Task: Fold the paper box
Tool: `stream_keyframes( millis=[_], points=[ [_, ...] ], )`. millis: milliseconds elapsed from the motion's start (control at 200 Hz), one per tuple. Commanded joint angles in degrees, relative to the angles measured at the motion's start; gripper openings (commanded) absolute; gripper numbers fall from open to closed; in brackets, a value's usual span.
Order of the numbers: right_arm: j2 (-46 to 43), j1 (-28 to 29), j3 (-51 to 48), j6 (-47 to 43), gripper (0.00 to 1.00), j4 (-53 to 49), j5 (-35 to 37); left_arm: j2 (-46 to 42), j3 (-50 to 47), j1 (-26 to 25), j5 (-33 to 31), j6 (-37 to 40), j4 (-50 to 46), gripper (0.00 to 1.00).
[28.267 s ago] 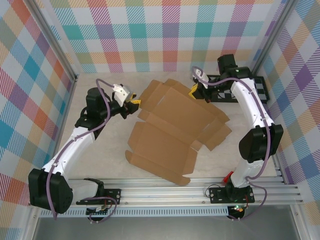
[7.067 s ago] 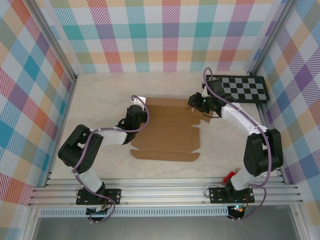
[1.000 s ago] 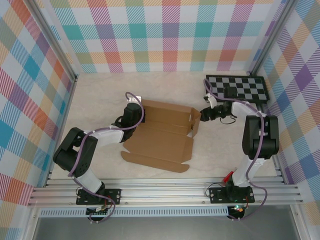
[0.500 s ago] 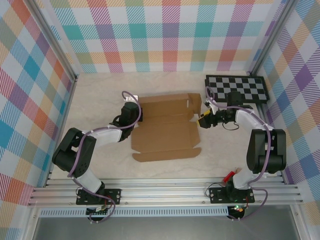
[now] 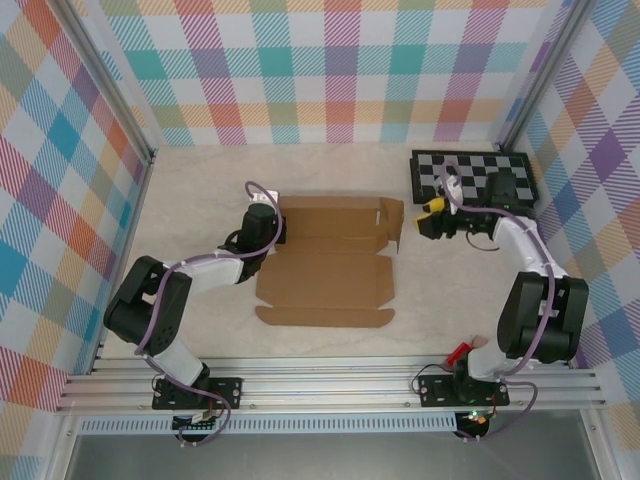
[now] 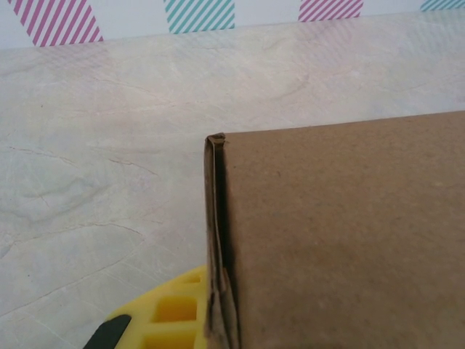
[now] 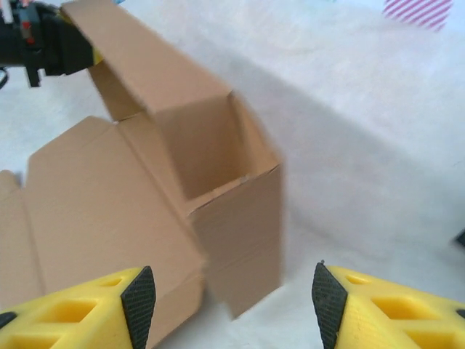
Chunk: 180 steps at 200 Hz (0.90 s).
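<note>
On table (image 5: 200, 200), paper box (image 5: 330, 270) half-folded, lid open.

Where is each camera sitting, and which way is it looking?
Top camera: high above the near edge, looking down on the table, the box, the left arm and right arm.
Left wrist camera: on the left arm, looking low across the box's edge toward a striped wall; one yellow finger shows.
Right wrist camera: on the right arm, facing the box's open end; the open right gripper shows.
Shared: all three see the box.
</note>
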Motion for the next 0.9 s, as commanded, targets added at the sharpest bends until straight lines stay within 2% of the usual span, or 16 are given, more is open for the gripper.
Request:
stream_keyframes(
  millis=[0, 70, 130, 170, 315, 415, 555, 775, 835, 895],
  points=[
    [3.9, -0.5, 5.8, -14.5, 0.62, -8.2, -0.7, -1.5, -0.5, 0.8, 5.3, 1.7, -0.6, 0.00],
    [6.4, -0.9, 7.8, -20.2, 0.61, -11.3, -3.1, -2.0, -0.8, 0.9, 7.8, 2.2, 1.5, 0.00],
    [7.5, -0.4, 8.3, -30.4, 0.60, -16.2, -6.7, -2.3, -0.9, 1.0, 9.5, 2.7, 2.6, 0.00],
    [7.4, 0.4, 7.5, -33.6, 0.60, -16.5, -6.8, -2.5, -0.6, 1.0, 10.2, 3.0, 2.9, 0.00],
    [6.1, 1.7, 2.4, -33.6, 0.62, -11.7, -4.5, -2.4, -0.5, 1.1, 12.2, 4.1, 3.9, 0.00],
    [5.2, 2.6, 0.3, -36.3, 0.65, -11.7, -7.0, -2.1, -0.5, 1.1, 12.6, 4.0, 4.4, 0.00],
    [6.0, 6.2, 0.6, -37.1, 0.65, -13.6, -4.4, -1.9, -0.4, 1.2, 12.1, 3.2, 4.8, 0.00],
    [7.1, 9.6, 1.9, -34.5, 0.64, -15.4, -6.2, -1.5, -0.9, 1.2, 12.4, 1.2, 6.2, 0.00],
    [7.2, 10.5, 2.7, -32.0, 0.63, -15.5, -6.5, -1.5, -0.9, 1.2, 11.0, -0.1, 5.8, 0.00],
    [7.0, 11.0, 2.9, -28.0, 0.57, -14.2, -6.8, -1.9, -0.5, 1.2, 8.2, -2.1, 4.2, 0.00]
  ],
)
